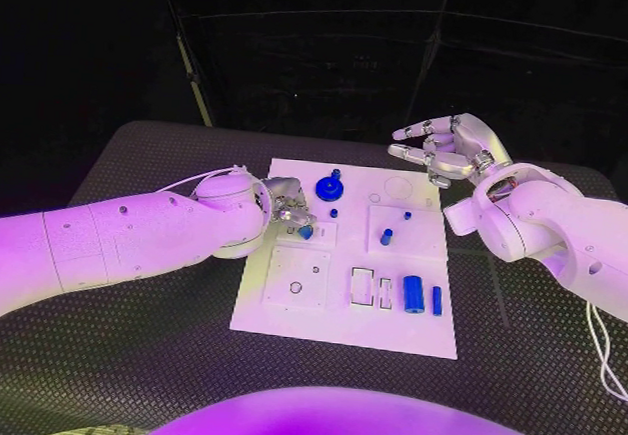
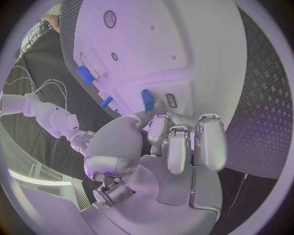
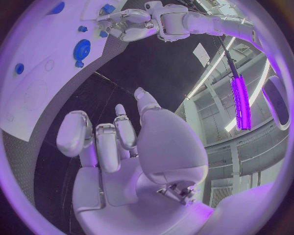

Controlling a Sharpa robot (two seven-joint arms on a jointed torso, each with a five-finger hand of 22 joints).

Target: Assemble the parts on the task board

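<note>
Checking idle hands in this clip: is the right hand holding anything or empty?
Empty. The right hand hovers above the table past the far corner of the white board, fingers loosely curled with nothing between them.

Strong light washes over my workspace, bright on the task board (image 1: 348,325) and on my arms, while the room beyond the table (image 1: 130,365) falls to near black. A lit strip lamp (image 3: 239,100) glows high up in my right wrist view. Both wrist views are circles that bow straight edges near the rim. My left hand (image 2: 174,147) looks glossy, with soft glare.
</note>
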